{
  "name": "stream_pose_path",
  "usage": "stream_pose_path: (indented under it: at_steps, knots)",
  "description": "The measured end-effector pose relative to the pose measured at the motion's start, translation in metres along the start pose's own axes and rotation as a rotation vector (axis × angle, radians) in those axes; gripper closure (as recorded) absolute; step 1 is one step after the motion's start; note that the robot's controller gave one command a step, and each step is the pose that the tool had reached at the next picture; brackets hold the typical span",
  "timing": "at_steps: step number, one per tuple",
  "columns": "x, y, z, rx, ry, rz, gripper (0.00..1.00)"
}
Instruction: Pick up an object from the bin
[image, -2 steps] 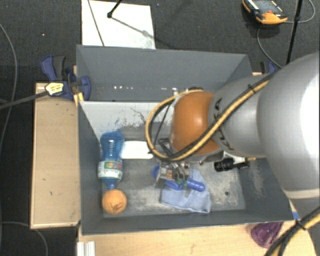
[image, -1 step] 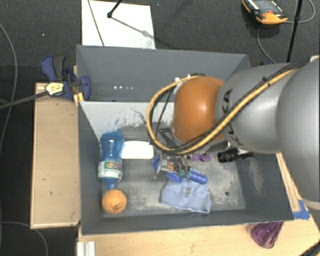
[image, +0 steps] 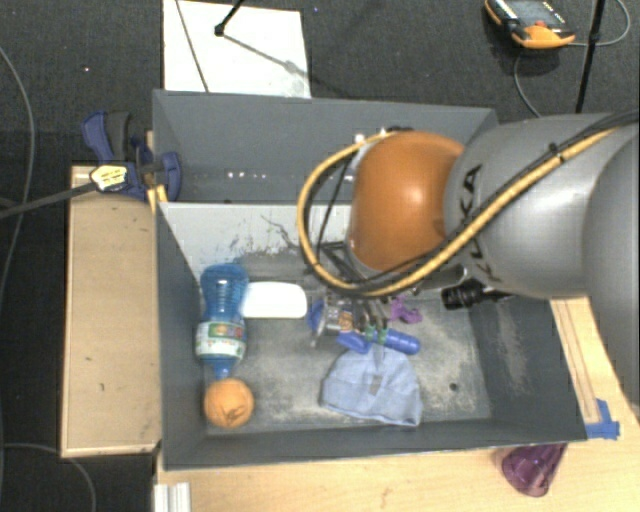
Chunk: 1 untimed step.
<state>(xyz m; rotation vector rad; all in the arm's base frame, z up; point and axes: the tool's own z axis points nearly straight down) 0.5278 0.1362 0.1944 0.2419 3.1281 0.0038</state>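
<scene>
My gripper (image: 375, 345) hangs below the orange wrist cover, in the middle of the bin. Its tips sit over the top edge of a crumpled pale blue cloth (image: 372, 392) near the bin's front. A blue and purple toy-like thing (image: 385, 340) lies right under the gripper, partly hidden by it. A white soap-like block (image: 273, 301) lies to the left of the gripper.
A clear blue plastic bottle (image: 222, 313) lies along the left wall with its cap toward the front. An orange ball (image: 229, 403) rests in the front left corner. The big grey arm covers the bin's right rear part.
</scene>
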Motion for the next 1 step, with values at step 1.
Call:
stream_pose_path:
  at_steps: [1]
  knots:
    - [0.0001,-0.004,-0.026,0.002,0.005,0.005,1.0]
